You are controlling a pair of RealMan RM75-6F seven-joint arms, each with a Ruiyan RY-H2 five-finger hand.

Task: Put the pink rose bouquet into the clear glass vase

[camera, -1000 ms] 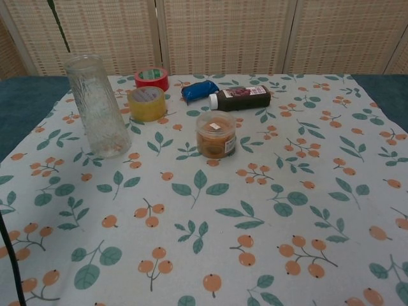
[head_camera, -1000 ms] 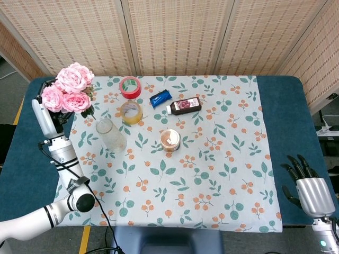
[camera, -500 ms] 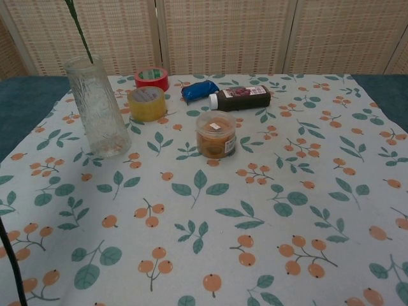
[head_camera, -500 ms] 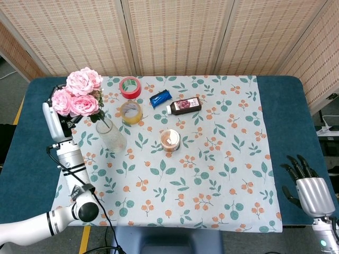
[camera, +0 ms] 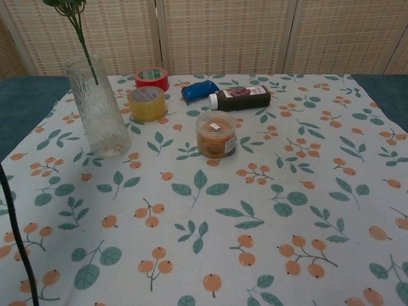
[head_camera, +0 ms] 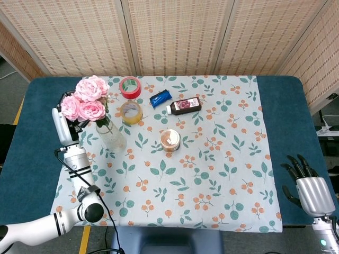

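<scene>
The pink rose bouquet point(head_camera: 86, 98) hangs over the table's left side, gripped by my left hand point(head_camera: 76, 123), which is mostly hidden behind the blooms. Its green stem point(camera: 81, 42) slants down, and the tip is just inside the mouth of the clear glass vase point(camera: 97, 108). The vase point(head_camera: 110, 134) stands upright on the floral cloth, just right of the bouquet. My right hand point(head_camera: 303, 181) rests at the table's near right corner, fingers apart and holding nothing. The chest view shows neither hand.
A yellow tape roll point(head_camera: 131, 111) sits close behind the vase, with a red tape roll point(head_camera: 130, 86) further back. A blue packet point(head_camera: 160, 97) and a dark bottle point(head_camera: 184, 105) lie at the centre back. An orange jar point(head_camera: 170, 139) stands mid-table.
My left hand has carried the bouquet to the right and downward. The stem, earlier left of and above the vase, now dips into its mouth. The right hand is still.
</scene>
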